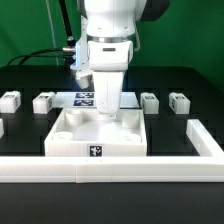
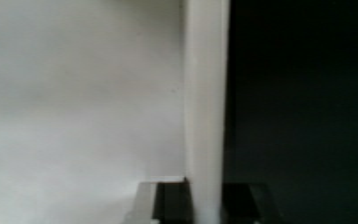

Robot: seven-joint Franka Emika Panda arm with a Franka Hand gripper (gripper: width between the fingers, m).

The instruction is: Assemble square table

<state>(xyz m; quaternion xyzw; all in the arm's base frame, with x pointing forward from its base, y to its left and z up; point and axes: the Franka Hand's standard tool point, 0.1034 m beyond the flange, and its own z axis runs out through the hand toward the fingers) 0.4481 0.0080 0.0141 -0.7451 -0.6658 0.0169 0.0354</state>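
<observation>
in the middle of the black table (image 1: 170,128): your white square tabletop (image 1: 62,140) lies flat with its raised rim up. a black-and-white tag shows on its near wall.
arm: it comes straight down from above, and its white body hides part of the tabletop's far side.
gripper (image 1: 106,108): it meets the tabletop near the middle of the far rim.
grip: in the wrist view your gripper (image 2: 204,203) has its two dark fingers (image 2: 171,205) pressed on either side of the thin white rim (image 2: 204,80), so you are clamped on the tabletop.
beside the rim: the pale tabletop (image 2: 69,100) floor lies on one side and the dark table on the other.
leg blocks (image 1: 43,101): four small white tagged blocks stand in a row behind the tabletop, two towards the exterior view's left and two towards its right, all apart from the tabletop.
marker board (image 1: 85,98): it lies flat behind the gripper, partly hidden by it.
border rail (image 1: 110,169): this long white rail runs along the front and turns back at the exterior view's right.
</observation>
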